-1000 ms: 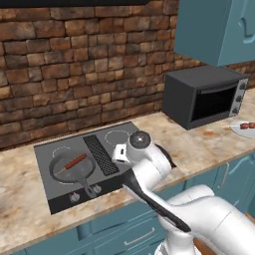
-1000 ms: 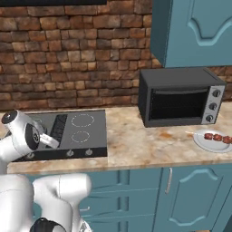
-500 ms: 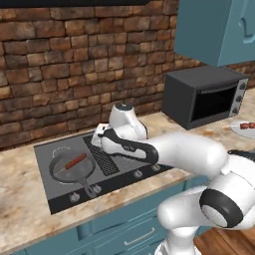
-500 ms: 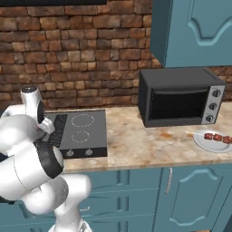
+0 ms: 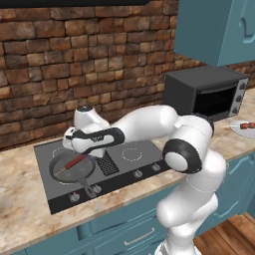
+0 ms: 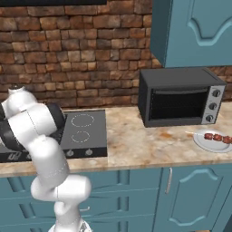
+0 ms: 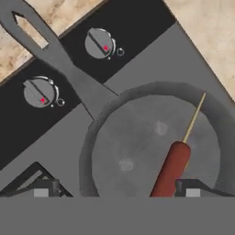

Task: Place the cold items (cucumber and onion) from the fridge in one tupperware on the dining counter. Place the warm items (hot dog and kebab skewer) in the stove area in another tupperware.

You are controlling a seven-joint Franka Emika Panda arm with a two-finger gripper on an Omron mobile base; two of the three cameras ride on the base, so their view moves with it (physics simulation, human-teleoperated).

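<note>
Gripper (image 7: 117, 190) spread wide over the pan (image 7: 114, 151) on the stove (image 5: 124, 159), hot dog (image 7: 169, 169) lying ungrasped between fingertips; kebab (image 6: 219, 137) untouched on plate (image 6: 204, 142); nothing boxed yet.

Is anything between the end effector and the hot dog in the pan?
Nothing visible. The open end effector hangs right above the pan, and the hot dog on its stick lies bare inside it, by one fingertip.
</note>
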